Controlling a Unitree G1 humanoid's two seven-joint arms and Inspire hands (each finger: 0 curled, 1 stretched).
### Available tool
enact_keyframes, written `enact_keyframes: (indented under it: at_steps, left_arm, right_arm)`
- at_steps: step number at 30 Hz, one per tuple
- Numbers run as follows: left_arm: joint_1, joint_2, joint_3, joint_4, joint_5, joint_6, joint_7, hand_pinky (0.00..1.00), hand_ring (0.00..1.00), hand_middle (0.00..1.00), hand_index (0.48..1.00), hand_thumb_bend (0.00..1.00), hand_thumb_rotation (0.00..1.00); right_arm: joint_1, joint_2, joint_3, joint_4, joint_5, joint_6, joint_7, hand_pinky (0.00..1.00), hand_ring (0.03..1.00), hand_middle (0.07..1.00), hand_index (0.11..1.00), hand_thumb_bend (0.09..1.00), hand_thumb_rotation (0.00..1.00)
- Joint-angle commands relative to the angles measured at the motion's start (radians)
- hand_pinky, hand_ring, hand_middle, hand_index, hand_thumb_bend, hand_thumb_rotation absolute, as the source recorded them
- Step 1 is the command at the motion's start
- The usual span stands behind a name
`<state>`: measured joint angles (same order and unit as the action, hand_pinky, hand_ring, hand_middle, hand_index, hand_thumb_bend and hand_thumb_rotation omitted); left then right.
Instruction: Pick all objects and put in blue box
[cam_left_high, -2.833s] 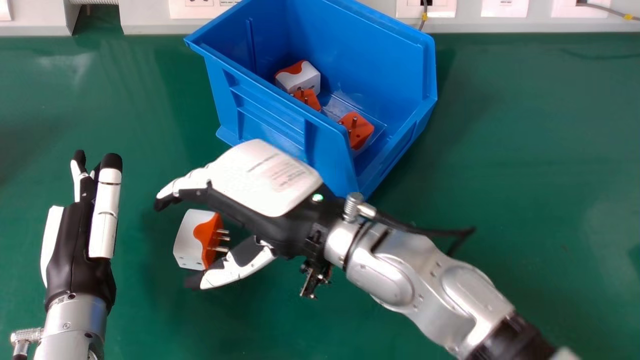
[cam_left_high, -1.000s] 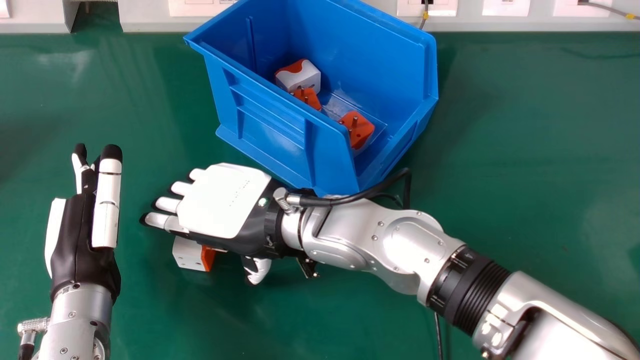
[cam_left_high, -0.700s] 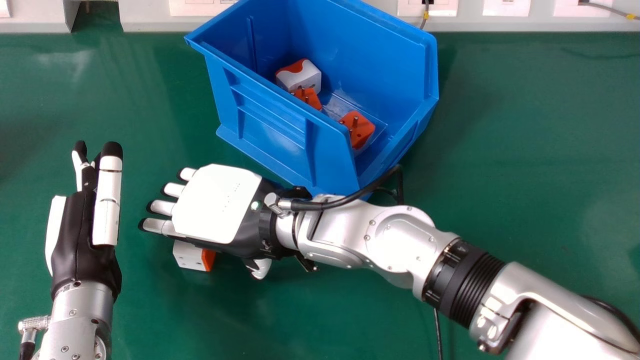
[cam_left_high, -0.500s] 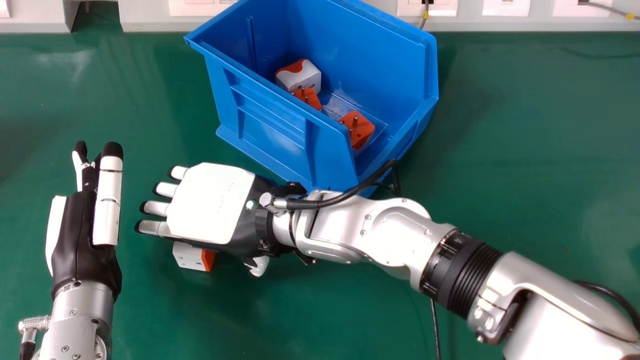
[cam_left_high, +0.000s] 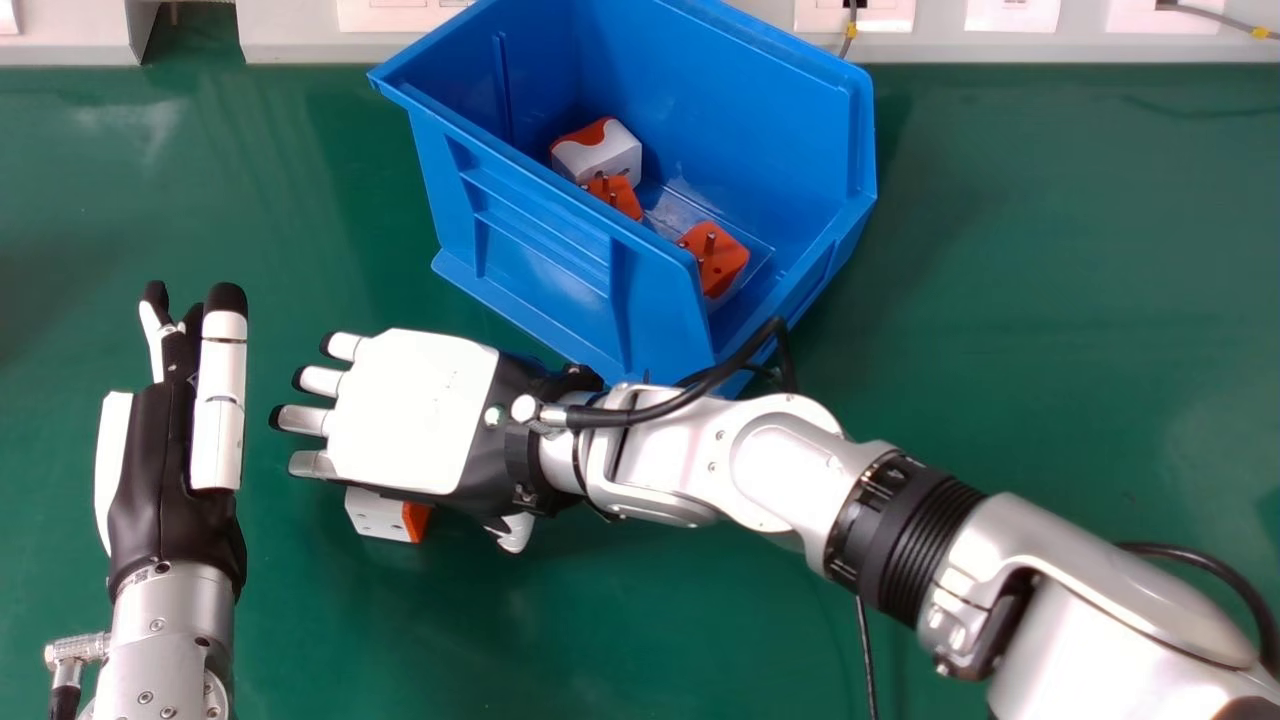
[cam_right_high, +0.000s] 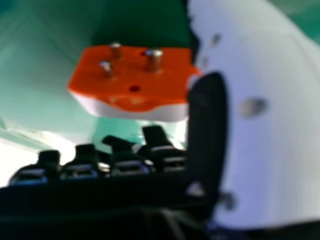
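Observation:
Palm down over the table, my right hand (cam_left_high: 412, 410) partly covers a white and orange plug adapter (cam_left_high: 378, 515), whose near side shows beyond the palm's edge. Its fingers are open, not wrapped round the adapter. In the right hand view the adapter (cam_right_high: 135, 75) has its metal pins toward the palm, beside the thumb of my right hand (cam_right_high: 280, 125). The blue box (cam_left_high: 535, 255) stands behind the hand and holds three adapters: one white and orange (cam_left_high: 612, 158), two with orange faces up (cam_left_high: 622, 200) (cam_left_high: 722, 262). My left hand (cam_left_high: 155, 470) is open at the left.
Green tabletop (cam_left_high: 1050, 330) stretches to the right of the box and along the front. A pale panel with sockets (cam_left_high: 600, 5) runs along the back edge. A black cable (cam_left_high: 690, 390) loops above my right wrist, close to the box's near corner.
My right hand has come down over the adapter, turning palm down, then shifted slightly left and its fingers have opened. The left hand moved slightly away from the robot. Adapters have stayed put.

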<state>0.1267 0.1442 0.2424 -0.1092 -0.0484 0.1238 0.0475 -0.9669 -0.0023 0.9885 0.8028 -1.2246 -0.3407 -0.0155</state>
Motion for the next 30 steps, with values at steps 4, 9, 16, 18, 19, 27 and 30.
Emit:
enact_keyframes:
  at_steps: [4, 9, 16, 18, 19, 27, 30]
  left_arm:
    - [0.008, -0.016, -0.007, -0.053, 0.014, 0.005, 0.017, 1.0, 1.0, 1.0, 1.0, 0.47, 1.0]
    - [0.016, -0.029, -0.014, -0.078, 0.018, 0.02, 0.024, 1.0, 1.0, 1.0, 1.0, 0.47, 1.0]
    - [0.031, -0.041, -0.022, -0.109, 0.022, 0.026, 0.029, 1.0, 1.0, 1.0, 1.0, 0.47, 1.0]
    - [0.035, -0.043, -0.023, -0.112, 0.022, 0.023, 0.028, 1.0, 1.0, 1.0, 1.0, 0.47, 1.0]
    - [0.036, -0.043, -0.024, -0.113, 0.022, 0.022, 0.028, 1.0, 1.0, 1.0, 1.0, 0.47, 1.0]
    - [0.049, -0.044, -0.031, -0.131, 0.027, 0.023, 0.022, 1.0, 1.0, 1.0, 1.0, 0.47, 1.0]
    - [0.05, -0.043, -0.032, -0.133, 0.029, 0.026, 0.021, 1.0, 1.0, 1.0, 1.0, 0.47, 1.0]
  right_arm:
    - [-0.045, 0.038, -0.002, 0.051, 0.02, -0.012, -0.034, 1.0, 1.0, 0.99, 0.836, 0.652, 0.18]
    - [-0.051, 0.062, -0.008, 0.106, 0.028, -0.016, -0.049, 1.0, 1.0, 0.98, 0.86, 0.663, 0.15]
    - [-0.036, 0.066, -0.004, 0.134, 0.038, -0.021, -0.079, 0.98, 0.998, 0.965, 0.873, 0.659, 0.15]
    - [-0.037, 0.072, 0.001, 0.149, 0.041, -0.022, -0.092, 0.96, 0.986, 0.953, 0.875, 0.654, 0.14]
    - [-0.037, 0.075, 0.001, 0.157, 0.043, -0.023, -0.097, 0.96, 0.98, 0.948, 0.876, 0.652, 0.14]
    - [-0.042, 0.074, 0.003, 0.178, 0.057, -0.036, -0.108, 0.99, 0.983, 0.941, 0.881, 0.641, 0.15]
    - [-0.048, 0.073, 0.005, 0.182, 0.053, -0.035, -0.114, 0.97, 0.978, 0.939, 0.882, 0.633, 0.14]
